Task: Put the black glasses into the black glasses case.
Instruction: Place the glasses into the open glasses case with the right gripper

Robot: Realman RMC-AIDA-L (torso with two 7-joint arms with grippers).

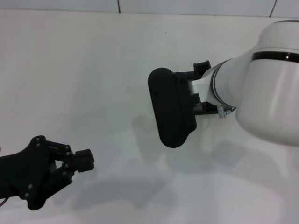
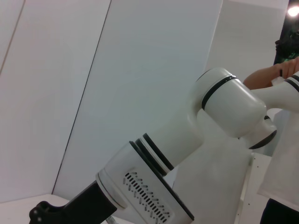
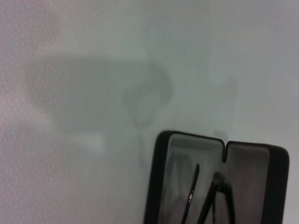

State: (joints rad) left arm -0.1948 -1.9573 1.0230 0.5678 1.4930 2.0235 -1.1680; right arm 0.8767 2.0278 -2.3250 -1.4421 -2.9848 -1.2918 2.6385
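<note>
Now, starting at your far left in the head view, the left gripper (image 1: 83, 161) sits at about 8 o'clock over the white table (image 1: 84, 70), low in the frame, its fingers drawn close together with nothing between them. It rests apart from everything else.

Move toward the centre and you meet the black glasses case (image 1: 170, 108), a rounded dark slab at roughly 3 o'clock from the middle, held up above the table with its shadow lying below it.

Just right of it, touching the case, is the right gripper (image 1: 198, 91) on the big white arm (image 1: 266, 88). You can count it as clamped on the case, though its fingers are mostly hidden behind it.

From the right wrist view, the case (image 3: 161, 186) stands open, grey lining showing, and the black glasses (image 3: 212, 196) lie inside it, thin dark temple arms visible against the lining.
</note>
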